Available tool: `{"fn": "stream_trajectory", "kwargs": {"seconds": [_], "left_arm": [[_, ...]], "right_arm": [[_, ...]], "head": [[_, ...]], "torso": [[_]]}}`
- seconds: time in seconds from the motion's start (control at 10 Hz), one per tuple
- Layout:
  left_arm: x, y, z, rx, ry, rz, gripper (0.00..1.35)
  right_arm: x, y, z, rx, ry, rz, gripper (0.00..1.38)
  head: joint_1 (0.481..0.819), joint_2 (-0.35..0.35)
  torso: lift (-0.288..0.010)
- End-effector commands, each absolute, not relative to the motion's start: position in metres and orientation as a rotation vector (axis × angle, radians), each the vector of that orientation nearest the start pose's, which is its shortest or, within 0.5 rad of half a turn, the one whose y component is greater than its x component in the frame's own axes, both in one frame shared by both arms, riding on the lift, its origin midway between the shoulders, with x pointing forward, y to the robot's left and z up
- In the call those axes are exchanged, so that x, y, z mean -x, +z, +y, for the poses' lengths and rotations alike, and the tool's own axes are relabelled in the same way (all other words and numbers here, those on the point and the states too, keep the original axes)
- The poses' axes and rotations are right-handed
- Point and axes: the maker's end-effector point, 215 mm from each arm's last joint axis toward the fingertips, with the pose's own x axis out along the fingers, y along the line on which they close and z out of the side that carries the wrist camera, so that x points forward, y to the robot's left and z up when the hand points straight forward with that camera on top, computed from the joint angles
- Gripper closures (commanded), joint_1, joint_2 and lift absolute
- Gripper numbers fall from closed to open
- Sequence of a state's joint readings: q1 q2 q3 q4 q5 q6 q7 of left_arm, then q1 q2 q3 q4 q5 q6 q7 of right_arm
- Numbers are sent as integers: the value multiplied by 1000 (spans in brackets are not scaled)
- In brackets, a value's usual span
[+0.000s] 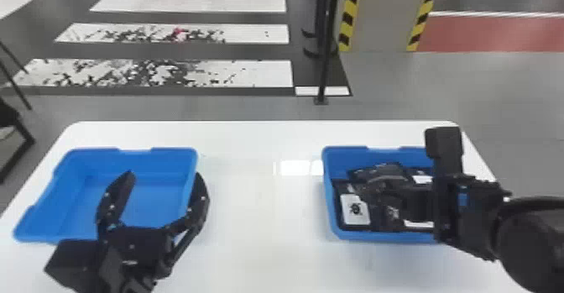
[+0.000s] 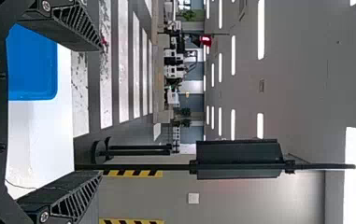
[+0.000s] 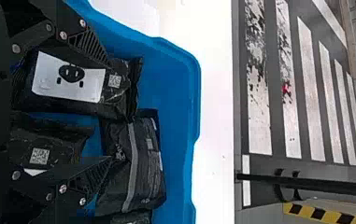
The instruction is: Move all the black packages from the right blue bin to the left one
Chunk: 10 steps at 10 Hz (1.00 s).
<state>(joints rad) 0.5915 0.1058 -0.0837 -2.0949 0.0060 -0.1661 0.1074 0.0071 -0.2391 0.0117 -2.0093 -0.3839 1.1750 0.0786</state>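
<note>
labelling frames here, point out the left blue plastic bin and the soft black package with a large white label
Left blue plastic bin (image 1: pixel 138 162), head view: inner face of its far wall
Soft black package (image 3: pixel 70 91), right wrist view: its white label

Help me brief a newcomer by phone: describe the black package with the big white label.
On the white table, go to the right blue bin. The black package lies in its near left corner. A black figure on its white label sets it apart from the packages beside it.
</note>
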Motion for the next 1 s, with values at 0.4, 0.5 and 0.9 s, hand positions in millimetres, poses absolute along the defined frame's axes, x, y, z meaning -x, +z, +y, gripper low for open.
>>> {"fn": "stream_trajectory", "kwargs": {"seconds": [0.4,0.5,0.9], "left_arm": [[-416,-302,210,-25,-23,-96,88],[-416,-302,210,-25,-23,-96,88],[-416,-301,211,-21,-21,-103,88]], "right_arm": [[-489,-449,-180,-90,316,800,492],[-487,-454,-173,-100,332,812,492],[-481,-464,-157,-96,363,834,493]], "head": [[695,31],[695,33],[695,64]], "torso": [[-132],[-132],[-132]]}}
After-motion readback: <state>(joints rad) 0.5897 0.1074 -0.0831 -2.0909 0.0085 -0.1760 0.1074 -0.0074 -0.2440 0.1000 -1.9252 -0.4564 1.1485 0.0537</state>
